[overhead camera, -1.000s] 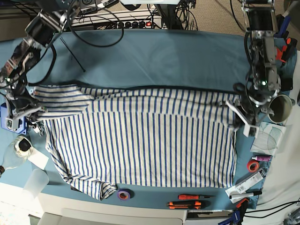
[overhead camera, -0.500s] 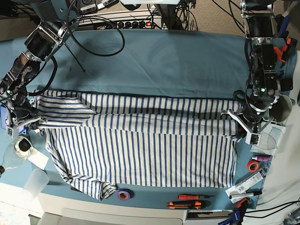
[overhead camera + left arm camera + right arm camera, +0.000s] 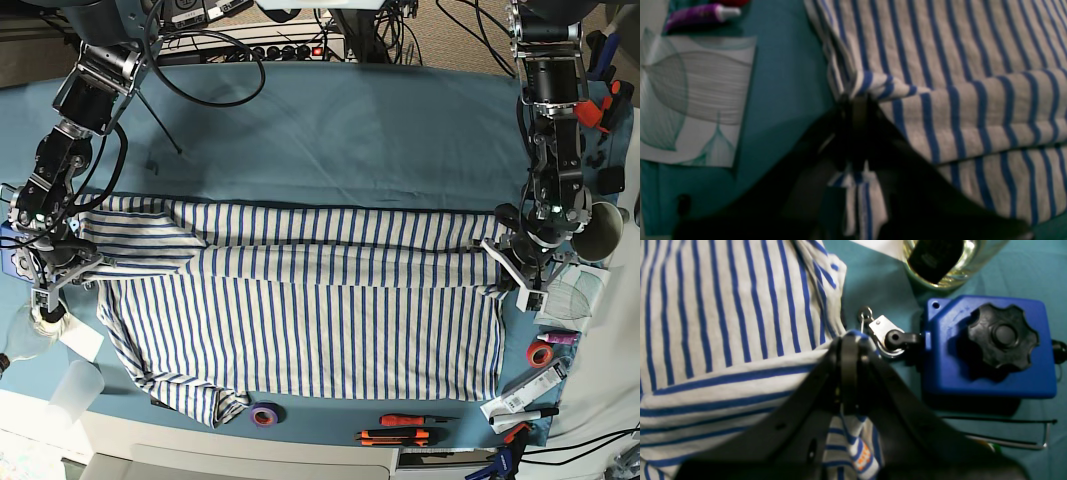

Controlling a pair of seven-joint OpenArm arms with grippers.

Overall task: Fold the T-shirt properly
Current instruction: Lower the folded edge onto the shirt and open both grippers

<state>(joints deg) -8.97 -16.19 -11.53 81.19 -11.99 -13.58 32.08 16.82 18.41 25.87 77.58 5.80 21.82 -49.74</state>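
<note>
Left pincer (image 3: 855,110) is clenched on a bunched corner of the T-shirt (image 3: 300,300); in the left wrist view I see striped cloth pinched between the dark jaws and more of it trailing down beneath them. Right pincer (image 3: 848,373) is clenched too, gripping the opposite end of the same folded edge, with a scrap of fabric and an orange tag hanging below the jaws.

Working outward: between my two grips a long fold runs across the tabletop (image 3: 330,130), parallel to its far edge. The far portion of the shirt is doubled over toward the near edge, so a band of two layers lies on top of the rest. The sleeve nearest the right pincer looks folded inward on top.

The shirt itself lies spread across the middle of the tabletop, reaching close to both side edges. Its near half is single-layer and flat, but the near corner on the right arm's side is rumpled and curled up, beside a roll of purple tape (image 3: 264,415). Just past the right pincer sits a blue clamp block (image 3: 987,346); near the left pincer there's a printed sheet (image 3: 696,100) on the teal cloth.

My read: I'm partway through the first lengthwise fold. The edge isn't laid down yet, and the crosswise folds, plus smoothing that crumpled corner, remain.
</note>
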